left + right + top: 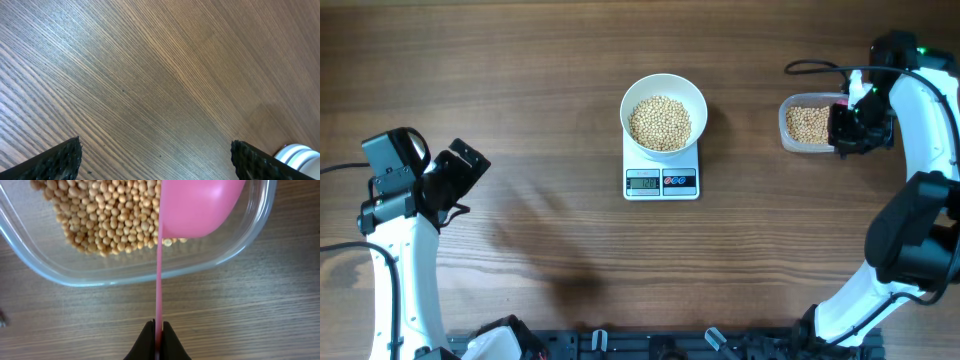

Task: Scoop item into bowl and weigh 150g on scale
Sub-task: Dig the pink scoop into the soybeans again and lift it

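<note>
Fingertips of my right gripper [158,326] pinch shut on the thin handle of the pink scoop [197,205], its cup poised over the clear tub [125,275] of beans [100,225]. More beans fill the white bowl [630,105] standing on the scale [662,181]. My left gripper [155,160] hangs wide open above bare table [150,75]. Hard, light and round, the beans should roll and spill easily, so I judge they are best carried in the cup, held level by its handle.
</note>
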Robot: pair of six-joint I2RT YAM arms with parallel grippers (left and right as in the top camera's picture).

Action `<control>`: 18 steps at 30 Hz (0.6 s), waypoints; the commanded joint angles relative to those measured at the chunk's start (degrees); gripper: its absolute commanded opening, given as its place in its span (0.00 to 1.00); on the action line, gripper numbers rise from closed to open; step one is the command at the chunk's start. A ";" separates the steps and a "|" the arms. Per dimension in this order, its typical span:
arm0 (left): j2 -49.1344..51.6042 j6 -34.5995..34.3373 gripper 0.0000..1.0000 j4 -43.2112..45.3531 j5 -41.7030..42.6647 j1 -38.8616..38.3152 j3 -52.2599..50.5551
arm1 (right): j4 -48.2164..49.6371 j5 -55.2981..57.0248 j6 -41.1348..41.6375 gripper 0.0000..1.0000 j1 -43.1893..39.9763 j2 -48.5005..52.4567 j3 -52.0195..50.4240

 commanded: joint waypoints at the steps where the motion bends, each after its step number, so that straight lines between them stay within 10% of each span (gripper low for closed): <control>1: -0.04 1.14 1.00 0.17 0.66 0.33 -0.15 | 1.03 1.90 -0.28 0.04 1.49 0.87 -0.37; 18: -0.04 1.14 1.00 0.15 0.66 0.33 -0.15 | -1.14 6.99 1.20 0.04 6.43 4.92 -0.37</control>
